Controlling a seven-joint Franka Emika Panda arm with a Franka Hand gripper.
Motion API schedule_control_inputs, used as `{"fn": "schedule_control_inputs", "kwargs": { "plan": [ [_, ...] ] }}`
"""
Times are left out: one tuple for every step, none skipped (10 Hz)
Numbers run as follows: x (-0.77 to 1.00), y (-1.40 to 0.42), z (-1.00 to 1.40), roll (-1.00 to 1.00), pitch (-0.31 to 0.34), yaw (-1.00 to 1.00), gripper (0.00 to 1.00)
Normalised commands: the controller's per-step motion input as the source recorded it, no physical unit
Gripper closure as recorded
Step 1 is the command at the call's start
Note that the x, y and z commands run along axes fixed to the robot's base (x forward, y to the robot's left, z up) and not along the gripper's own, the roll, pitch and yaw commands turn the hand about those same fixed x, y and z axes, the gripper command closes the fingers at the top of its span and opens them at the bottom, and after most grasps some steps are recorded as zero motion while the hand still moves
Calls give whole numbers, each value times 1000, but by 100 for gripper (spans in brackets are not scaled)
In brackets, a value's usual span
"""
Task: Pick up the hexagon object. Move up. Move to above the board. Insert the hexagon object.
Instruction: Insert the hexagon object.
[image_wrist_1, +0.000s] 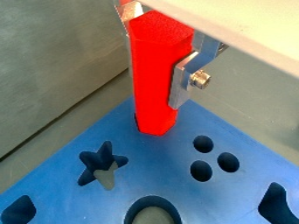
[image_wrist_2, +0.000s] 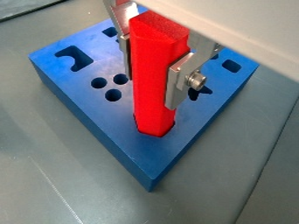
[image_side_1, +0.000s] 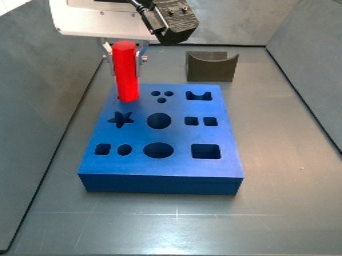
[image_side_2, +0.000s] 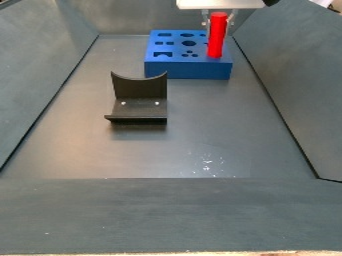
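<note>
The hexagon object (image_wrist_1: 153, 74) is a tall bright red peg and stands upright. Its lower end sits in a hole near a corner of the board (image_wrist_1: 176, 188), a thick blue block with star, round and square holes. My gripper (image_wrist_1: 159, 86) is shut on the peg's upper part, with a silver finger (image_wrist_1: 184, 83) flat against its side. The other wrist view shows the same grip: gripper (image_wrist_2: 149, 74), peg (image_wrist_2: 149, 101), board (image_wrist_2: 82, 83). In both side views the peg (image_side_1: 126, 72) (image_side_2: 214, 38) rises from the board (image_side_1: 174, 165) (image_side_2: 187, 65) under the gripper (image_side_1: 120, 45) (image_side_2: 215, 18).
A dark olive notched block (image_side_1: 211, 66) (image_side_2: 136, 98) stands on the grey floor apart from the board. Grey walls enclose the work area on its sides.
</note>
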Motion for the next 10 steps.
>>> {"fn": "schedule_control_inputs", "kwargs": {
  "plan": [
    [-366, -171, -674, 260, -211, 0, 100],
    [-260, -189, -797, 230, -151, 0, 100],
    [0, 0, -163, 0, -57, 6, 100],
    [0, -34, 0, 37, 0, 0, 100],
    [0, 0, -214, 44, 0, 0, 100],
    [0, -43, 0, 0, 0, 0, 100],
    [0, 0, -11, 0, -6, 0, 100],
    [-3, -31, -3, -4, -11, 69, 100],
    [-9, -106, 0, 10, -27, 0, 100],
    [0, -63, 0, 0, -23, 0, 100]
  ]
}}
